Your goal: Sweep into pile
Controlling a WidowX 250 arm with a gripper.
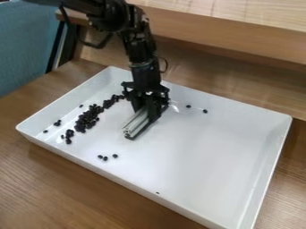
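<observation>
The sweeper (137, 123) is in the tray, left of the middle of the frame, its long axis slanting from lower left to upper right. Its near end points toward the lower left, with a black strip along its right side. I have it grasped in my gripper (148, 105), which hangs down over its upper part. Left of it, the black beans (87, 118) lie in a ragged band that also slants from lower left to upper right, its top end near my gripper. A few loose ones sit below the sweeper's near end, two more are to the right of my gripper, and one speck lies near the tray's lower edge.

The tray's floor spreads wide to the right of and below the sweeper; the upper wall is close by my gripper. The white tray (209, 152) has low walls all round and contains the beans and sweeper. It rests on a wooden table (42, 183), with a wooden ledge (233, 33) behind it and something blue (23, 44) at upper left.
</observation>
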